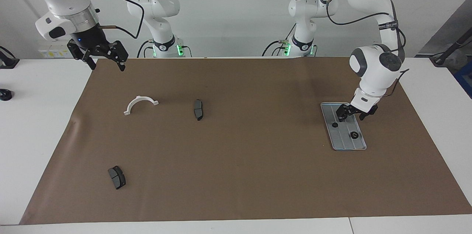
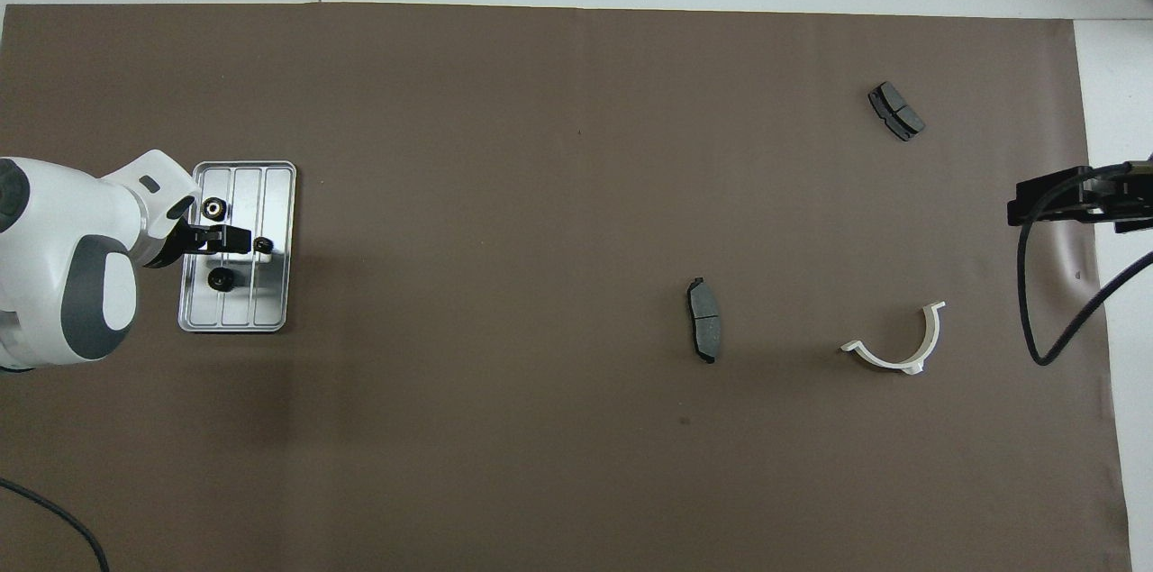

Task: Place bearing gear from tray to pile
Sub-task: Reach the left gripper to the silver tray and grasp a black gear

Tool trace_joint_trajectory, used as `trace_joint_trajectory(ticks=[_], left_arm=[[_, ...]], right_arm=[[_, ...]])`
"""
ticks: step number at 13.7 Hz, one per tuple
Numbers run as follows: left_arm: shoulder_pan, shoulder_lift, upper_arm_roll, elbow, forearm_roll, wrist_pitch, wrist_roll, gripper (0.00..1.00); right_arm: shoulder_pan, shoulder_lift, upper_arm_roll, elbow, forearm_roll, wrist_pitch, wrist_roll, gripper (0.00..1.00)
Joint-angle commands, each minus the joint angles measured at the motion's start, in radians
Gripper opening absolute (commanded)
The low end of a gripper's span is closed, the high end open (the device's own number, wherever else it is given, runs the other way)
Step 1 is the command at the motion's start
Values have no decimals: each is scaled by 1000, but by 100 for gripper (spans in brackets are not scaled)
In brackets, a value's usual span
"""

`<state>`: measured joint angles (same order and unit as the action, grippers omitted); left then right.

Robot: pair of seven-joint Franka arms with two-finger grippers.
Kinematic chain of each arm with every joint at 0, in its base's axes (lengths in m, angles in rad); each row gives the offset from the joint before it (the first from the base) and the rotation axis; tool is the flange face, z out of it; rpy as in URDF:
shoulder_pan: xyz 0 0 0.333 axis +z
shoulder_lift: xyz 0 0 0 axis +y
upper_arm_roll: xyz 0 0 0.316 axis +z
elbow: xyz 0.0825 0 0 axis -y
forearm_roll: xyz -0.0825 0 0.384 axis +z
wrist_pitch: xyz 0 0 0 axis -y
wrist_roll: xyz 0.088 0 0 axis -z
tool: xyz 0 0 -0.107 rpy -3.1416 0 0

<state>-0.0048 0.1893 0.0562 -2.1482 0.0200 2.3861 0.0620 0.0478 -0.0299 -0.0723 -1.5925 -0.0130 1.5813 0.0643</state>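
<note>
The silver tray (image 1: 341, 142) (image 2: 270, 302) lies on the brown mat at the left arm's end of the table. Three dark bearing gears (image 2: 213, 209) (image 2: 262, 245) (image 2: 220, 280) sit in it; two gears (image 1: 335, 124) (image 1: 354, 135) show in the facing view. My left gripper (image 1: 351, 116) (image 2: 236, 239) hangs open low over the tray, among the gears, holding nothing. The pile is a white half-ring bracket (image 1: 140, 104) (image 2: 896, 342) and two dark brake pads (image 1: 198, 109) (image 1: 117, 177). My right gripper (image 1: 107, 66) waits open, raised over the mat's edge at its own end.
The brown mat (image 1: 239, 160) covers most of the white table. A small black object (image 1: 4, 94) sits on the bare table at the right arm's end. The right arm's black cable (image 2: 1036, 320) loops over the mat's edge near the bracket.
</note>
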Motion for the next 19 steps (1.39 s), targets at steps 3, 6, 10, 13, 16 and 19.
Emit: trace_joint_trajectory(ticks=[3,6,10,13,16,19], left_arm=[[26,-24,-4,-61,12,31,6,73],[29,-36,-4,-91,12,24,2,69],[29,-42,-4,-104,12,2,-4,69],[29,-44,-4,-102,12,-16,-5,68],[28,-44,-4,-99,12,-28,-2,35],[20,-45,-4,-73,12,-62,-2,0]], right_arm=[[-11,-16,5,-9,4,-12,-21,100],[-11,-16,5,-9,4,-12,-21,100],[-11,-16,5,-9,4,-14,-23,100],[-11,-16,5,-9,4,-12,-23,100],[-11,-16,5,-9,4,-12,-23,100],[-11,-18,5,-11,4,-12,-23,100]])
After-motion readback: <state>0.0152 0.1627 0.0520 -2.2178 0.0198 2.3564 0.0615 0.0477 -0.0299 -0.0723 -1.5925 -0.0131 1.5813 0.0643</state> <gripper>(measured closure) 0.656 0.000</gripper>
